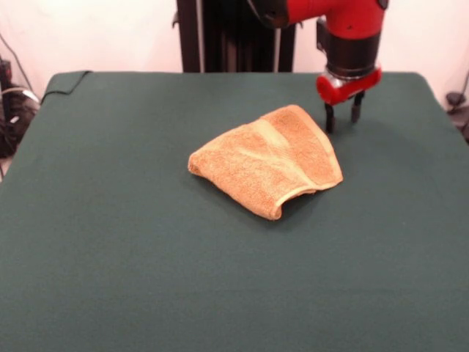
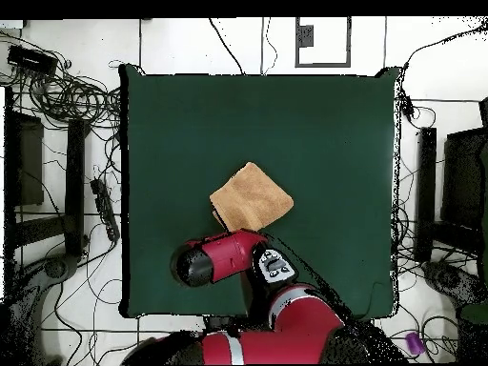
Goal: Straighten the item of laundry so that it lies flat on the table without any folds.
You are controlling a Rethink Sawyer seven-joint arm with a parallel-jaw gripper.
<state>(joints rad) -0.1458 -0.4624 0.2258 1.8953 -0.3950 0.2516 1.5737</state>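
Note:
The orange-tan terry towel [image 1: 270, 159] lies folded over on itself near the middle of the dark green table [image 1: 132, 249], with a paler woven band across it and a raised folded edge at its front. It shows as a tilted squarish patch in the overhead view [image 2: 252, 196]. My gripper [image 1: 343, 117] hangs from the red arm just beyond the towel's far right corner, fingers open and empty, tips close to the cloth. In the overhead view the red arm [image 2: 221, 257] covers the gripper, next to the towel's nearest corner. No white label shows on the towel.
The robot's black pedestal [image 1: 234, 35] stands at the table's far side. A thin black cable lies over the table's far left corner [image 1: 67, 79]. Cables and dark equipment [image 2: 57, 105] lie on the floor around the table.

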